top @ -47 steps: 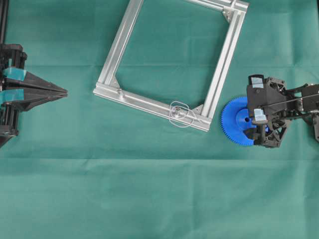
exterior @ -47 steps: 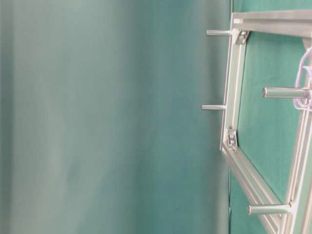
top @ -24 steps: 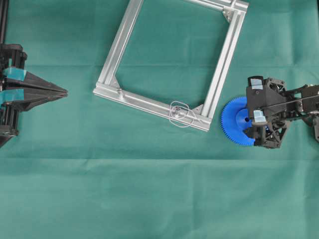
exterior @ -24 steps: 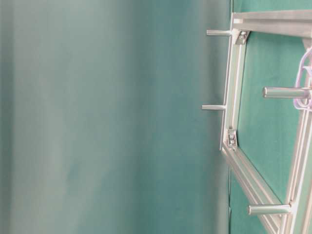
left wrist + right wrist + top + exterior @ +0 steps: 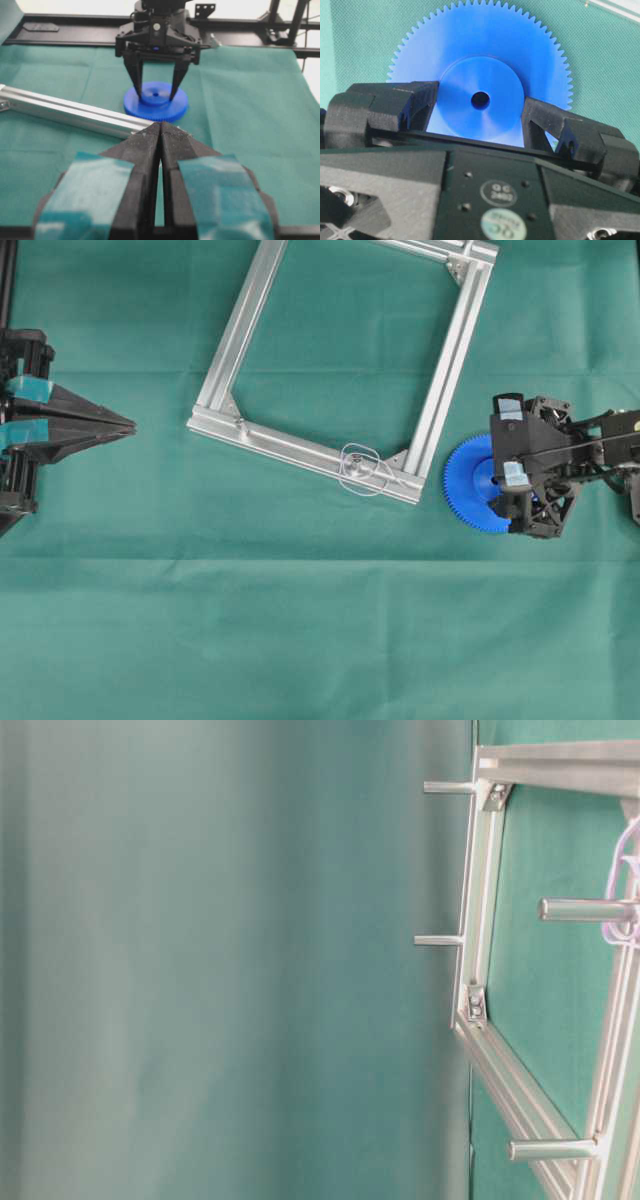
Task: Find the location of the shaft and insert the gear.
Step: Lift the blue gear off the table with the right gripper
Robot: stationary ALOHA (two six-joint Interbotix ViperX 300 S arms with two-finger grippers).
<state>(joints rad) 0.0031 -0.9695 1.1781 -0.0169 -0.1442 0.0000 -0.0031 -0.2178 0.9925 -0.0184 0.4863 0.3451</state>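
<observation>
right gripper [image 5: 480,112] clamped on gear [image 5: 472,483] hub | left gripper [image 5: 160,131] closed, empty | shaft [image 5: 357,464] on frame [image 5: 245,435]

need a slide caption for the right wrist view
Right pincer closed on the raised hub of the blue gear, which lies flat on the green cloth.

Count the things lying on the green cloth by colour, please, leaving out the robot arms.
Blue: 1, the gear
Silver: 2, the aluminium frame and the shaft
Pale: 1, the wire loop around the shaft
Total: 4
</observation>
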